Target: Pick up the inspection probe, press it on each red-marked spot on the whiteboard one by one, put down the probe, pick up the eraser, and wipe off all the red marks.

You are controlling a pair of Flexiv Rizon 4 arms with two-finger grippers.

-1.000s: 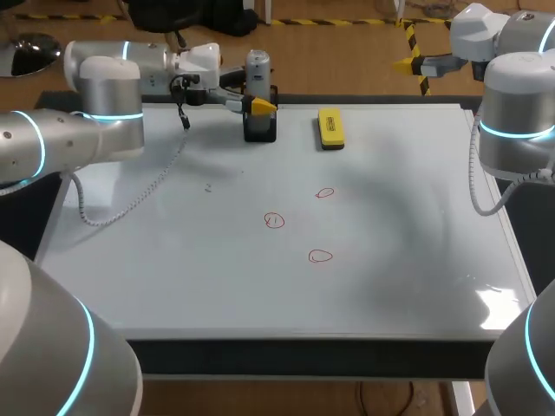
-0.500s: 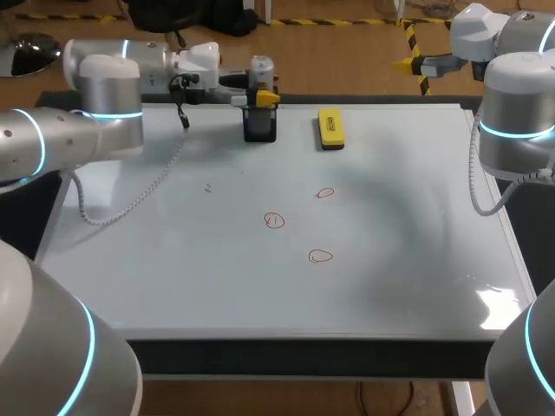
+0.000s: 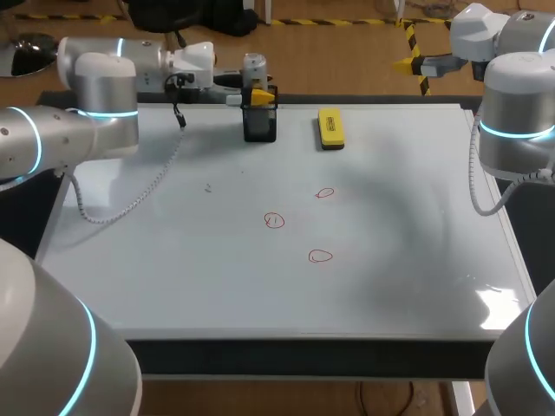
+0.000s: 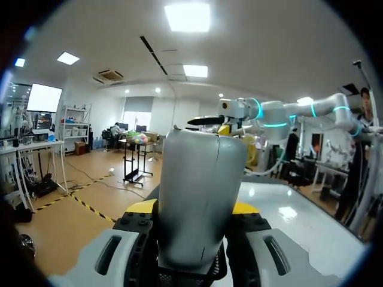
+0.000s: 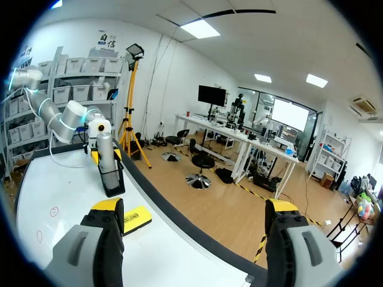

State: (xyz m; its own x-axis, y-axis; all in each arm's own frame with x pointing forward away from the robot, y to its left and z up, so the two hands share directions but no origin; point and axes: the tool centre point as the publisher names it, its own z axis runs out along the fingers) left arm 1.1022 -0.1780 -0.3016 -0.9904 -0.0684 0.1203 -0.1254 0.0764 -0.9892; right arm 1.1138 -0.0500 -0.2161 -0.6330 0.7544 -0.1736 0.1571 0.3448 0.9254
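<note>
The left gripper [image 4: 192,209] is clamped on the inspection probe [image 3: 253,65], one yellow tip on each side, the probe upright with its lower end in the black holder [image 3: 260,126] under the fingers. The yellow eraser [image 3: 330,127] lies just beside that holder. Three red marks [image 3: 274,220] sit on the whiteboard [image 3: 390,260], well apart from it. The right gripper [image 5: 194,215] hangs beyond the whiteboard's far edge, fingers spread wide and holding nothing.

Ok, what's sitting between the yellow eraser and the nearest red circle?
Nothing. In the head view, only bare whiteboard runs from the eraser down to the nearest red circle.
</note>
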